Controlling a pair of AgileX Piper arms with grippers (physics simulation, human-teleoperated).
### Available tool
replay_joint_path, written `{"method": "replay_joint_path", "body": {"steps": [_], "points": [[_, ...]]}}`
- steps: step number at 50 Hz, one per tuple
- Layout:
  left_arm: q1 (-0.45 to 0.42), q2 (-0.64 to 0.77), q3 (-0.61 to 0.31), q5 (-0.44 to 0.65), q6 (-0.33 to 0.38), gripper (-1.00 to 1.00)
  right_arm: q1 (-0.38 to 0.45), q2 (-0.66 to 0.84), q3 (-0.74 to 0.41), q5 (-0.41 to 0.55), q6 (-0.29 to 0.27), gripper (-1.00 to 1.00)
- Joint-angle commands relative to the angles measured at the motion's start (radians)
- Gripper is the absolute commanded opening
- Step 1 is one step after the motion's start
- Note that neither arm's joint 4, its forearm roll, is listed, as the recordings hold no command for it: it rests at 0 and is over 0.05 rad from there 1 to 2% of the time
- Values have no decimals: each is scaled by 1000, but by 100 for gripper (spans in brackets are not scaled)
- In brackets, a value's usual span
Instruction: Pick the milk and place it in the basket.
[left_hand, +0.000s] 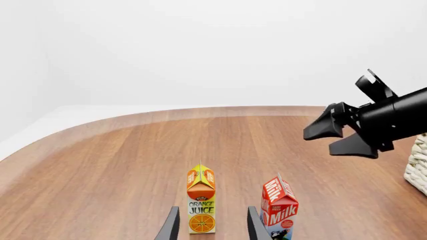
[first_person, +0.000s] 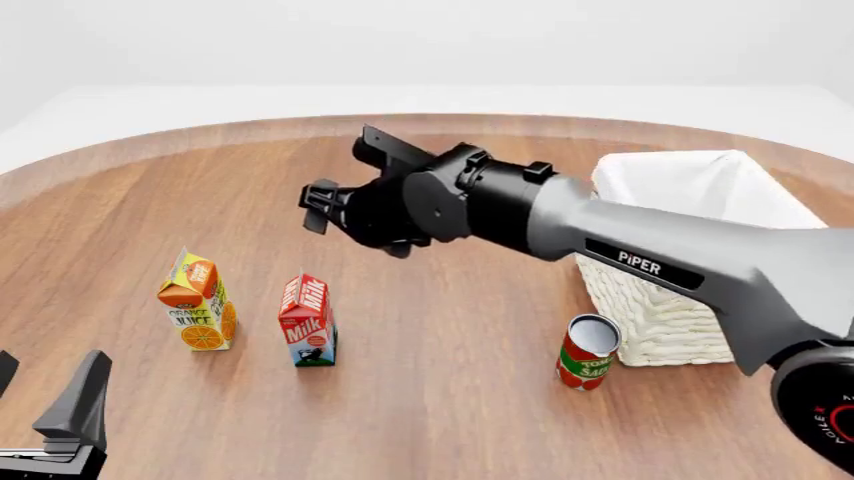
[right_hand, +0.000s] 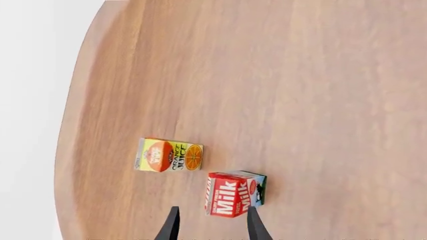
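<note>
The milk (first_person: 307, 322) is seen standing upright on the table (first_person: 441, 400), its long axis vertical, just beside the orange juice carton (first_person: 198, 312), which stands to its left in the front view with a clear gap between the two. The basket (first_person: 694, 250) is located well apart on the right side of the table, with a red can (first_person: 586, 352) standing just in front of its near corner. The right gripper (first_person: 320, 208) is held above the table, beyond the milk and raised clear of it, with the right arm stretched across from the right. In the right wrist view the milk (right_hand: 233, 193) is seen from above, lying close to the fingertips (right_hand: 172, 224) but offset toward one finger rather than centred between them. The jaws of the right gripper are spread moderately, with nothing held; the opening is judged roughly comparable to the carton's width. The left gripper (first_person: 54, 415) is low at the near left edge, its fingers also parted and empty, with the juice carton, not the milk, lined up between them in the left wrist view. The right gripper is judged better placed; a small lateral correction and a descent are required before the jaws can close across the carton's sides.
</note>
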Motion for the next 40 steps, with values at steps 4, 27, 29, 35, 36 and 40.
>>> {"method": "replay_joint_path", "body": {"steps": [4, 27, 29, 35, 36, 40], "points": [[0, 0, 0, 0, 0, 100, 26, 70, -53, 40, -3, 100], [0, 0, 0, 0, 0, 100, 23, 50, -13, 8, 18, 100], [0, 0, 0, 0, 0, 100, 20, 49, -4, 1, 18, 100], [0, 0, 0, 0, 0, 100, 15, 52, -5, -3, 19, 100], [0, 0, 0, 0, 0, 100, 16, 55, -6, -3, 19, 100], [0, 0, 0, 0, 0, 100, 12, 65, -9, -5, 18, 100]]}}
